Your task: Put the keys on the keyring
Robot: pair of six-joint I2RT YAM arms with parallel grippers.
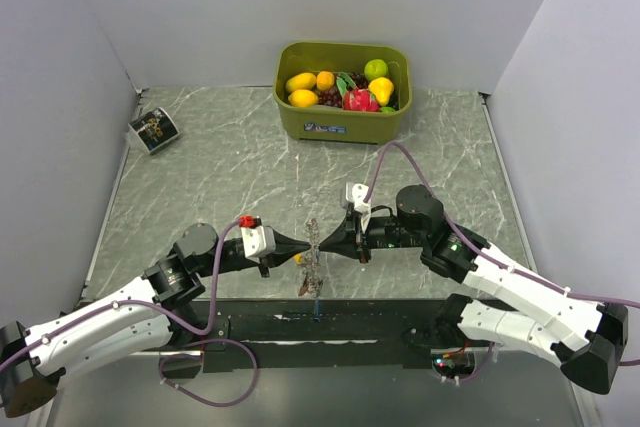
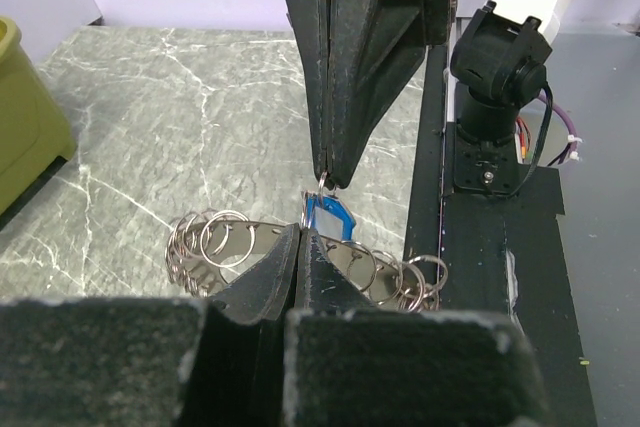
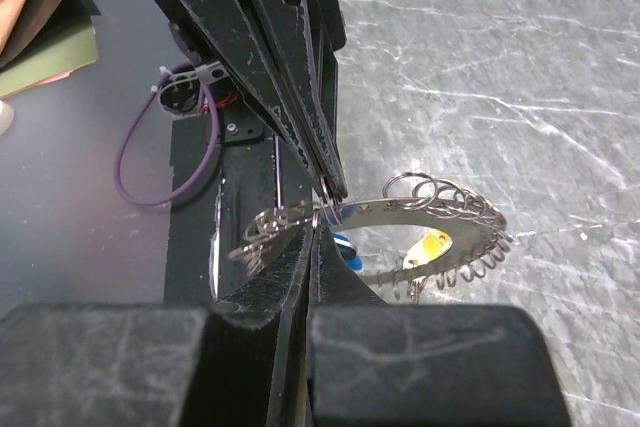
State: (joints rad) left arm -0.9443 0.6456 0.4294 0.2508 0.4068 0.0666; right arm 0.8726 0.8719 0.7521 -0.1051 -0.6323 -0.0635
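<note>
The keyring (image 1: 313, 259) is a flat grey metal band hung with several small wire rings. It is held off the marble table between both arms. My left gripper (image 1: 303, 244) is shut on one of the band's wire rings, fingertips together (image 2: 300, 233). From the other side my right gripper (image 1: 322, 242) is shut on the small ring of a blue key (image 2: 328, 217), which hangs right against the band. In the right wrist view the keyring (image 3: 455, 215) curves to the right. The blue key (image 3: 345, 247) hangs under it, and a yellow key (image 3: 430, 245) hangs inside the loop.
A green bin (image 1: 343, 125) of toy fruit stands at the back centre. A small printed card (image 1: 153, 130) lies at the back left. A black strip (image 1: 320, 322) runs along the near table edge under the keyring. White walls close in both sides.
</note>
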